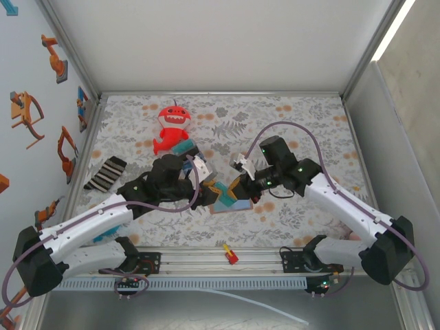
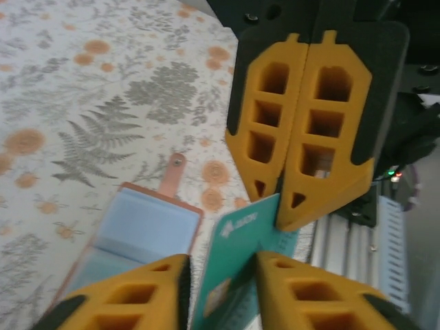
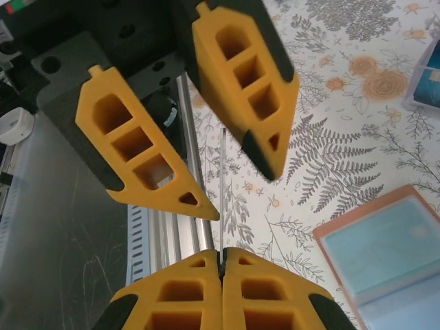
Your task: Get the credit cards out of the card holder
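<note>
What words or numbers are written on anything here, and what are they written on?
teal card: a white logo and a short word near its top, too blurred to read.
wall stickers: orange robot-arm pictures, no words.
card holder: no writing shows.
So there is no text here that can be read for sure.

I see the table [image 1: 295, 117] under a floral fern print. On it lie a red plush shark [image 1: 172, 128] at the back, a striped sock [image 1: 105, 173] far left, and the card holder [image 3: 388, 251], open flat mid-table.
</note>
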Robot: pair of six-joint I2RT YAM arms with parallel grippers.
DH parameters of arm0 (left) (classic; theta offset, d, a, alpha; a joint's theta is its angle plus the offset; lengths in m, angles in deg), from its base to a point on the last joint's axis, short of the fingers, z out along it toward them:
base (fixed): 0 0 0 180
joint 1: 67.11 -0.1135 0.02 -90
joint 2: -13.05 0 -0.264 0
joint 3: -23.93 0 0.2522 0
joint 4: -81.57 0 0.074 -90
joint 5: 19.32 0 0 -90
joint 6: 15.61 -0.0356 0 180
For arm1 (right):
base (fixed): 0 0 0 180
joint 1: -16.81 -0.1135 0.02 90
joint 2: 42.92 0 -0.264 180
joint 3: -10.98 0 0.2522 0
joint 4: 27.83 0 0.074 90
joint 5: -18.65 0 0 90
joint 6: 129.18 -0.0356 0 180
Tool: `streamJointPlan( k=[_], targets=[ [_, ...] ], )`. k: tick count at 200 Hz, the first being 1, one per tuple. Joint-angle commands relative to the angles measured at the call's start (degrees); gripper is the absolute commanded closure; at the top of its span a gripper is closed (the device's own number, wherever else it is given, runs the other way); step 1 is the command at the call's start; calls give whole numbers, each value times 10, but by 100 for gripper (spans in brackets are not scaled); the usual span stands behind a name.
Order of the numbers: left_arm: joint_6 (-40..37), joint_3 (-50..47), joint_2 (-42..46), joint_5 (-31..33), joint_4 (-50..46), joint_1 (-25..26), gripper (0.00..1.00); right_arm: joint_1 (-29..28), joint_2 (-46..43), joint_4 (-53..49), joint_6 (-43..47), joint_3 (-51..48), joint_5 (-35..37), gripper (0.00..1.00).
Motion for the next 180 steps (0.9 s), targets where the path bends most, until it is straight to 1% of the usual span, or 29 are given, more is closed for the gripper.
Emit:
streamJointPlan(
  k=[1,21,28,36,44,52,58,82,107,121,129,154,180],
  targets=[
    [-17,17,-5,-55,-9,-4,87,-4,6,-17,28,18,-35,98],
    [-16,18,-10,-68,-12,-4,100,-4,7,-6,24,17,-31,97],
    [-16,18,-10,-72,-13,-4,100,-4,8,-3,22,16,-25,95],
    [-15,18,-11,-74,-13,-4,100,-4,9,0,16,15,-17,90],
    [-14,17,-10,-74,-14,-4,100,-4,9,5,10,15,-7,81],
    [-13,15,-6,-72,-15,-4,100,-3,8,11,1,13,8,68],
    [-11,13,-3,-69,-14,-5,100,-3,6,18,-9,11,22,62],
    [9,-10,30,-43,14,-10,100,-2,-7,52,-48,-7,80,53],
    [48,-53,87,13,77,-12,100,-1,-36,124,-115,-45,136,51],
    [76,-82,122,50,118,-13,100,1,-54,178,-179,-72,179,49],
    [95,-98,140,75,143,-13,100,1,-62,217,-212,-88,175,49],
    [154,-145,184,141,212,-13,100,2,-86,384,-322,-154,142,49],
    [213,-180,203,170,286,-13,100,2,-102,551,-413,-213,136,48]
  ],
)
